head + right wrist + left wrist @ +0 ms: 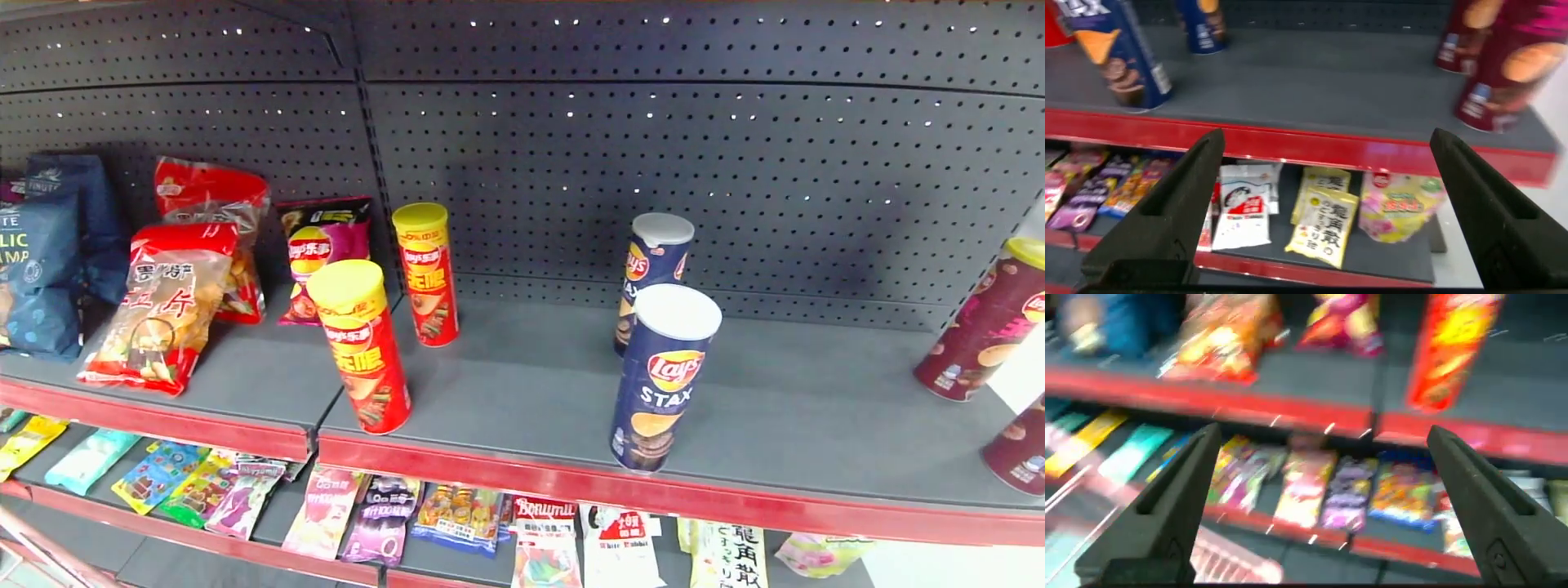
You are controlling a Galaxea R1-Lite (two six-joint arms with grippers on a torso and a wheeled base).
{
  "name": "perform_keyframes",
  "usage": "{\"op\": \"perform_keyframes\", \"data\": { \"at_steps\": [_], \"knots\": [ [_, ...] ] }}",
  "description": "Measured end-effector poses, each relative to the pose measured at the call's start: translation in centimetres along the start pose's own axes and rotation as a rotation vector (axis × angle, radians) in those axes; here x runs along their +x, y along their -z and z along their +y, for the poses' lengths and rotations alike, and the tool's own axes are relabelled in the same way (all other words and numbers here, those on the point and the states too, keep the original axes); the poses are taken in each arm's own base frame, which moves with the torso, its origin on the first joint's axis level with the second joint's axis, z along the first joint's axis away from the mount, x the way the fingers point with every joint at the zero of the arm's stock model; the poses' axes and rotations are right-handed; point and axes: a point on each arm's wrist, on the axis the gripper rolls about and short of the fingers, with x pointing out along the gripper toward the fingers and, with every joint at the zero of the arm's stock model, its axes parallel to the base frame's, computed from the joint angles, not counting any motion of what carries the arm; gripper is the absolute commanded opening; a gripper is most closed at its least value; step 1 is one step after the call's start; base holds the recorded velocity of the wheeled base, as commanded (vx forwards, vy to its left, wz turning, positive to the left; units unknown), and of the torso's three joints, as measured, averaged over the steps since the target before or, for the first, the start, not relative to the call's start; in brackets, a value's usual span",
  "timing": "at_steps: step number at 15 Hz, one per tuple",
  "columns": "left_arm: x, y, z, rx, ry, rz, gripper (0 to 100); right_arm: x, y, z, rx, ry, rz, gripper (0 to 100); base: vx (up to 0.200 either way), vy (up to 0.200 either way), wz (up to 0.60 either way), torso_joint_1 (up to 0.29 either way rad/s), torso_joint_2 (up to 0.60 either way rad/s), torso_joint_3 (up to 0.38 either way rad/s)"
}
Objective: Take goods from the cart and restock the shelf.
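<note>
The grey shelf (539,392) with a red front lip carries two red chip cans with yellow lids (362,347) (426,273), two dark blue cans with white lids (663,377) (653,273), and maroon cans (984,322) at the far right. My left gripper (1323,431) is open and empty, in front of the shelf's red lip (1290,408), below the front red can (1449,351). My right gripper (1327,135) is also open and empty, facing the lip between the front blue can (1118,53) and the maroon cans (1511,69).
Snack bags (167,306) and dark blue bags (45,253) stand at the shelf's left end. The lower shelf holds several flat candy and snack packets (384,514). A perforated back panel (735,163) closes the shelf behind. Bare shelf floor lies between the blue and maroon cans.
</note>
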Motion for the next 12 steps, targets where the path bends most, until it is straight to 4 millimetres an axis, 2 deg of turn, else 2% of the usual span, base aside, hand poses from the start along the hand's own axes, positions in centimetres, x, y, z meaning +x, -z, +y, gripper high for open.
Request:
{"op": "perform_keyframes", "data": {
  "at_steps": [3, 4, 7, 9, 12],
  "knots": [
    [0.3, 0.7, -0.3, -0.002, 0.075, 0.021, 100, 0.0, -0.2, 0.1, -0.015, -0.066, 0.002, 100, 0.000, 0.000, 0.00, 0.000, 0.00, 0.000],
    [0.5, 1.0, -0.4, -0.009, 0.134, 0.023, 100, -0.1, -0.9, 0.2, -0.015, -0.083, -0.011, 100, 0.000, 0.000, 0.00, 0.000, 0.00, 0.000],
    [1.7, 2.1, -0.9, -0.046, 0.193, -0.076, 100, 0.6, -5.7, 0.3, -0.007, -0.197, 0.003, 100, 0.000, 0.000, 0.00, 0.000, 0.00, 0.000],
    [2.1, 3.5, -1.0, -0.075, 0.180, -0.023, 100, 2.8, -8.4, 0.6, -0.018, -0.327, 0.099, 100, 0.000, 0.000, 0.00, 0.000, 0.00, 0.000],
    [2.2, 3.8, -1.0, -0.093, 0.159, -0.008, 100, 7.4, -9.6, 1.4, -0.068, -0.436, 0.304, 100, 0.000, 0.000, 0.00, 0.000, 0.00, 0.000]
  ]
}}
